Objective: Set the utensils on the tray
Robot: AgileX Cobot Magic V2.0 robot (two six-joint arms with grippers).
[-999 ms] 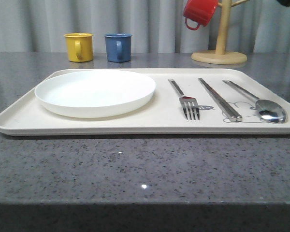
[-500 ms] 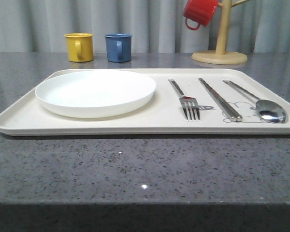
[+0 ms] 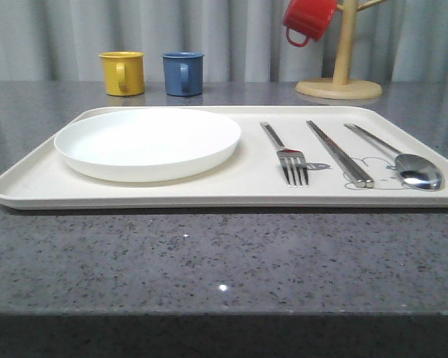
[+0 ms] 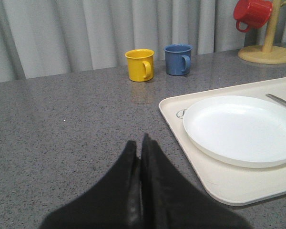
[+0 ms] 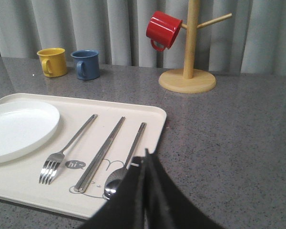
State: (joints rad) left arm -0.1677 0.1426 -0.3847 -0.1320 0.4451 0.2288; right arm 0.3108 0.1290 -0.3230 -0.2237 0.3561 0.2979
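Utensils (image 3: 342, 153) lie lengthwise front-to-back on tray (image 3: 30, 186), fork tines forward; both jaws pressed together.

A speckled grey tabletop (image 3: 209, 261) carries the cream tray (image 3: 231, 190), a yellow mug (image 3: 122, 72) beside a blue mug (image 3: 183, 72), and a wooden mug stand (image 3: 339, 86).
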